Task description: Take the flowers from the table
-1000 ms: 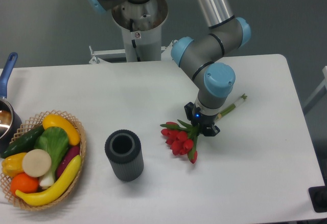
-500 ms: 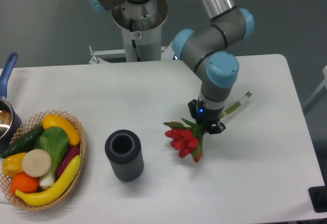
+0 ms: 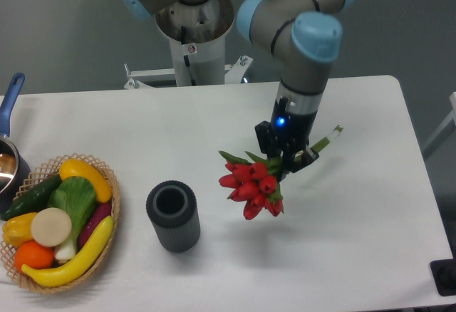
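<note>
The flowers, a bunch of red tulip buds with green leaves and a long stem end, hang in the air above the white table, casting a shadow below them. My gripper is shut on their stems just behind the buds, pointing down from the arm's wrist at centre right. The buds point to the lower left and the stem tip sticks out to the upper right.
A dark ribbed cylinder cup stands left of the flowers. A wicker basket of toy fruit and vegetables sits at the left edge, with a blue-handled pot behind it. The arm's base column is at the back.
The gripper has risen with the flowers in it; the bunch left the table and now hangs higher, with its shadow separated beneath.
</note>
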Controlling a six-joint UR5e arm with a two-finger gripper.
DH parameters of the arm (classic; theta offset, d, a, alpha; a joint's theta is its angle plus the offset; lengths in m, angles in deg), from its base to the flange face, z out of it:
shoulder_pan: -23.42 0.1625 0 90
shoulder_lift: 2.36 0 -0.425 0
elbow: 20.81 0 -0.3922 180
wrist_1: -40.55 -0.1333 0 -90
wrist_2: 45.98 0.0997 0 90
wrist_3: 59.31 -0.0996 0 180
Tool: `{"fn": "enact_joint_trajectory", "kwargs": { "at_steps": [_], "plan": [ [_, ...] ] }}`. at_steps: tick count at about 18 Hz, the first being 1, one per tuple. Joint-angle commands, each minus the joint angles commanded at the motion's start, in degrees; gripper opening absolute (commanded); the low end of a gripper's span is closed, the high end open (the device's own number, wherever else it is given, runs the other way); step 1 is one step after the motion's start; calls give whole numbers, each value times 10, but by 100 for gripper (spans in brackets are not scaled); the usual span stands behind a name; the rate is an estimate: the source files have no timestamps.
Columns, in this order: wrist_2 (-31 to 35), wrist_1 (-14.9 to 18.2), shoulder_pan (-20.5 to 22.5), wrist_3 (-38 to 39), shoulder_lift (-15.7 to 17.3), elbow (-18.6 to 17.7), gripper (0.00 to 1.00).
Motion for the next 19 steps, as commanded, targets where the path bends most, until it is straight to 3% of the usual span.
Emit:
{"fn": "enact_joint_trajectory", "kwargs": {
  "at_steps": [6,19],
  "plan": [
    [-95,-1,4,77,34,10,27],
    [-129,-2,24,85,32,18,27]
  ]
}}
